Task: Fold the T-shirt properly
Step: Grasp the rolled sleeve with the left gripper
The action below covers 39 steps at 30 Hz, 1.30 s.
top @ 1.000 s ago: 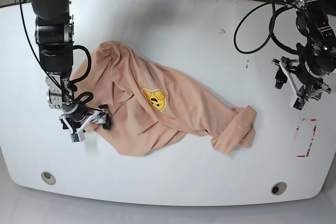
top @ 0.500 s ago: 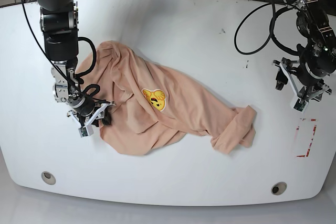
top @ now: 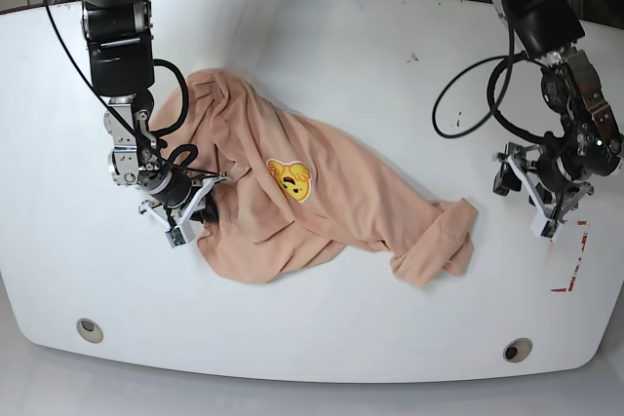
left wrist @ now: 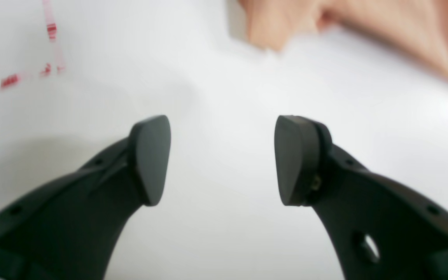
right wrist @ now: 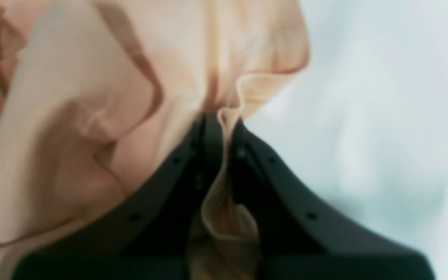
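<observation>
The peach T-shirt [top: 322, 202] lies crumpled across the middle of the white table [top: 322, 56], its yellow face print [top: 288, 179] facing up. On the left of the base view, my right gripper [top: 198, 208] is shut on the shirt's left edge. The right wrist view shows a fold of T-shirt [right wrist: 91, 97] cloth pinched between the closed jaws of the right gripper [right wrist: 224, 128]. My left gripper [top: 524, 200] hovers open to the right of the rolled-up end of the shirt. In the left wrist view the left gripper [left wrist: 224, 159] holds nothing, and the T-shirt [left wrist: 364, 23] lies beyond it.
Red tape marks [top: 570, 255] sit on the table near the right edge, also seen as red tape marks [left wrist: 21, 74] from the left wrist. Black cables [top: 468, 75] loop above the table at the right. Two round holes [top: 90, 329] [top: 518, 349] lie near the front edge.
My right gripper went from wide open to shut on the shirt's left edge and shifted up and right. My left gripper moved down and left, closer to the shirt's rolled end.
</observation>
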Each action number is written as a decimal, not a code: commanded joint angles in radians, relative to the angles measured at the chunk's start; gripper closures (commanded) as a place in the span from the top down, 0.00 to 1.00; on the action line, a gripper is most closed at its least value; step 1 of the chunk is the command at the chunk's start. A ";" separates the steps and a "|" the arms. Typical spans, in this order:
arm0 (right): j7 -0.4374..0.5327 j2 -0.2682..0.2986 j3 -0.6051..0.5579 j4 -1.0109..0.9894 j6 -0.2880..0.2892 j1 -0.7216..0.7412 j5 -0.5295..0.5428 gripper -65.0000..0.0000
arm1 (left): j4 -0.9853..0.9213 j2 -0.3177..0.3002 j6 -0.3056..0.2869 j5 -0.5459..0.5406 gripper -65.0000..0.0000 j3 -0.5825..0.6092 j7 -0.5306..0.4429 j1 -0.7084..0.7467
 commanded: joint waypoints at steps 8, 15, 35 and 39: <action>-0.019 0.007 0.002 0.050 0.008 -0.003 0.002 0.00 | -0.283 0.008 0.063 -0.018 0.84 0.070 -0.171 -0.124; -0.019 0.007 0.004 0.050 0.014 -0.008 0.008 0.00 | -0.418 0.009 0.065 -0.017 0.86 0.138 -0.259 -0.173; -0.022 0.011 0.004 0.221 0.008 -0.106 0.002 0.00 | -0.639 0.042 0.065 -0.009 0.28 0.178 -0.418 -0.250; -0.070 0.014 0.004 0.281 0.008 -0.131 0.000 0.00 | -0.639 0.045 0.083 0.043 0.06 0.239 -0.477 -0.244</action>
